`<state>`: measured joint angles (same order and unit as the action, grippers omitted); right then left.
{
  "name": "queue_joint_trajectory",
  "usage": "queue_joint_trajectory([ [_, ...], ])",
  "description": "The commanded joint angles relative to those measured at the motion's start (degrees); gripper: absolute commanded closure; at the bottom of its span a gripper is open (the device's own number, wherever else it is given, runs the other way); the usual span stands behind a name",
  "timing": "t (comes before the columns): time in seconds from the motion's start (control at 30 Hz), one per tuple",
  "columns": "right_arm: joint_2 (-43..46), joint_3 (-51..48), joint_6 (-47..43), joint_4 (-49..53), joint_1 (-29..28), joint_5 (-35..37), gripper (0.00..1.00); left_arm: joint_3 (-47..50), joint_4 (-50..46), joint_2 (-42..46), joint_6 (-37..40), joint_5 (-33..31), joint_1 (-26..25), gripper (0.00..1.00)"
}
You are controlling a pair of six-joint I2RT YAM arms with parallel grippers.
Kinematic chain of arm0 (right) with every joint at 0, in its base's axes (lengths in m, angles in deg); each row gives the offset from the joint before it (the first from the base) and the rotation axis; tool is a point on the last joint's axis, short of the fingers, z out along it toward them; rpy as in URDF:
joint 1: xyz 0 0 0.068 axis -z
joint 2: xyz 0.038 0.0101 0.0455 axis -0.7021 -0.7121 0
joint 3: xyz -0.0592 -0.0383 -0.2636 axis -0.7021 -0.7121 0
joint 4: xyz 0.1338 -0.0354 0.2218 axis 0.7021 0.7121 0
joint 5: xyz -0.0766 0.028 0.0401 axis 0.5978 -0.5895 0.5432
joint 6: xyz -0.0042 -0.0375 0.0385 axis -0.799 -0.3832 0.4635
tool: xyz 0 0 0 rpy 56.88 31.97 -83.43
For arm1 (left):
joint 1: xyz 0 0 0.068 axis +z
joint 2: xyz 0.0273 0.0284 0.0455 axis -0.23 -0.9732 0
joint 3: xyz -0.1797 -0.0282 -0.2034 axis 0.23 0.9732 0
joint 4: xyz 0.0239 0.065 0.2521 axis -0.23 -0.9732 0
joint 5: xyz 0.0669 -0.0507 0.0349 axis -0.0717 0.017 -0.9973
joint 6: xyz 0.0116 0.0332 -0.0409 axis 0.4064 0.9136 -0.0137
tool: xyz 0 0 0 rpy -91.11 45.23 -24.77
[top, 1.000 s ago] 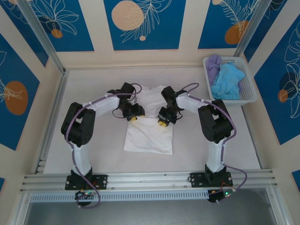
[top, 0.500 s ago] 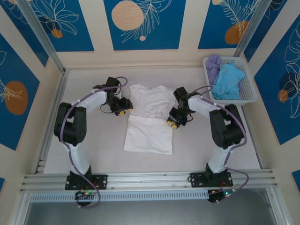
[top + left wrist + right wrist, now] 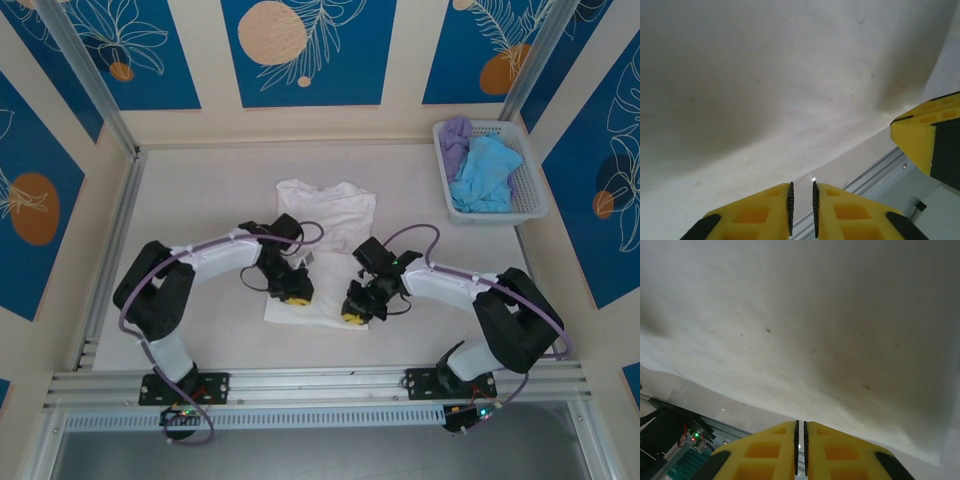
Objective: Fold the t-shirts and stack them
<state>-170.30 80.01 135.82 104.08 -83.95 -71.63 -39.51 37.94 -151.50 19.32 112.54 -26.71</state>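
You're mid-fold on the white t-shirt [image 3: 326,212], which lies flat on the table [image 3: 200,190]. The left gripper [image 3: 294,297] and right gripper [image 3: 352,313] sit at its near hem, fingers almost together, just above the cloth and holding nothing. Next, open both grippers, lower them and grip the hem.

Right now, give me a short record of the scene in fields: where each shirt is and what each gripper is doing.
white t-shirt: flat on the table, collar end away from the arms
light blue t-shirt: bunched in the basket, far right corner
lavender t-shirt: bunched in the same basket, far side
left gripper: at the white shirt's near left edge, fingers almost together
right gripper: at its near right edge, fingers almost together
cloth pinched: none
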Motion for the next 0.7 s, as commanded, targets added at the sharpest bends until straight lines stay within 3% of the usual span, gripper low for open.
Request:
queue_joint_trajectory([
  [0.0,-1.90,-0.52,2.12,-2.45,-1.67,-1.46,0.88,-0.81,2.56,-2.70,-0.64,4.28,-3.11,0.82],
  [0.17,-2.09,-3.32,2.33,0.45,-1.19,1.47,0.90,-2.46,3.05,-5.68,-1.75,2.47,-6.78,0.81],
  [0.5,-2.34,-7.02,2.05,3.58,0.75,5.26,0.90,4.56,-1.08,-2.67,-0.18,-14.20,-6.93,0.82],
  [0.67,-2.05,-7.84,1.86,4.68,1.42,6.43,0.90,8.32,-2.16,0.53,0.28,-19.47,-6.02,0.81],
])
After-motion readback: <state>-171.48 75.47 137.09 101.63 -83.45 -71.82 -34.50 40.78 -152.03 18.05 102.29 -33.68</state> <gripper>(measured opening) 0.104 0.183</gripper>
